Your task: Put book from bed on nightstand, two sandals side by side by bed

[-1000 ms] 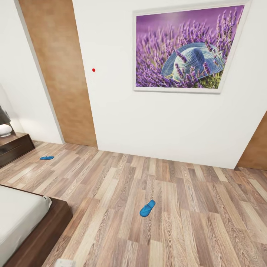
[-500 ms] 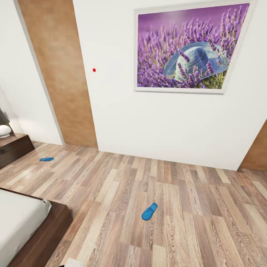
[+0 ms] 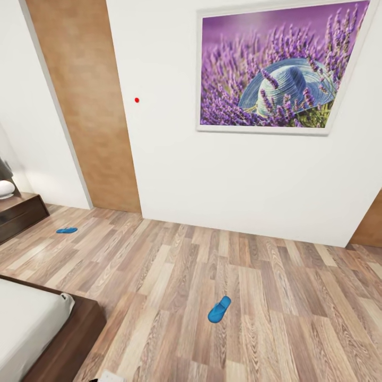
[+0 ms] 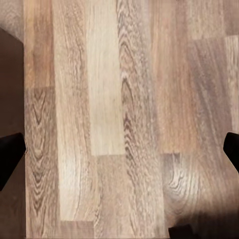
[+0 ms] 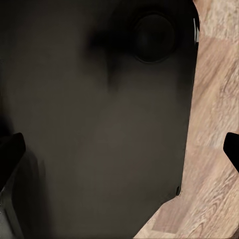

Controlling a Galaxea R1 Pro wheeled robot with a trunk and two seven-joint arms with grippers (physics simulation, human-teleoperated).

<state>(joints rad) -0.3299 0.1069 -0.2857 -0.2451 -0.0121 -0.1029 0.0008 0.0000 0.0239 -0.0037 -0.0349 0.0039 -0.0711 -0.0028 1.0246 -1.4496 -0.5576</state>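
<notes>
Two bright blue sandals lie apart on the wood floor. One sandal [image 3: 219, 309] is in the middle of the room; the other sandal [image 3: 67, 230] lies far off at the left, near the dark brown nightstand [image 3: 21, 213]. A corner of the bed [image 3: 74, 328], with its pale mattress, shows at the lower left. The book is out of view. My left gripper [image 4: 119, 154] hangs open over bare floor planks, nothing between its fingers. My right gripper [image 5: 119, 152] is open too, facing a dark body with floor beside it.
A white wall with a large lavender painting [image 3: 281, 69] closes the room ahead. A wooden door panel [image 3: 85, 106] stands at its left. A white rounded object [image 3: 5, 188] sits on the nightstand. Open floor lies between the bed and the wall.
The whole head picture has shifted, so the camera has moved: painting and near sandal now sit a little further right and lower. Neither sandal has moved on the floor.
</notes>
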